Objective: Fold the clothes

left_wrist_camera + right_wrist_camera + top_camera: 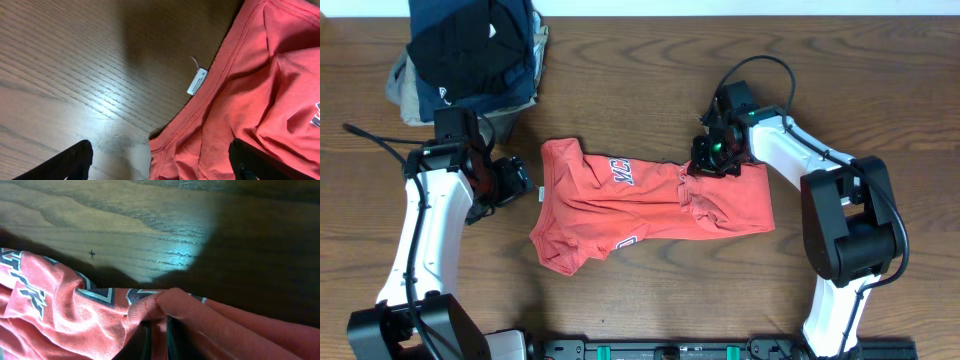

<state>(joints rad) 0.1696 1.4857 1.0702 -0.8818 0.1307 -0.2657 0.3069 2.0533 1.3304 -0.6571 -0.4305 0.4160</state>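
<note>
Right gripper (158,341) clamps a raised fold of the coral T-shirt (55,315), which lies rumpled at the middle of the tabletop (650,310). Left gripper (160,162) hangs spread wide beside the collar (225,60); folding looks well under way.

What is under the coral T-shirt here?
Only the wooden table shows around the T-shirt; whatever lies beneath it is covered. The right tool pinches a fold at its upper edge.

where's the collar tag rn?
Left wrist view, upper centre: the white tag sticks out from the T-shirt's stitched edge onto the bare table, at the shirt end nearest the left gripper. Small but visible overhead.
</note>
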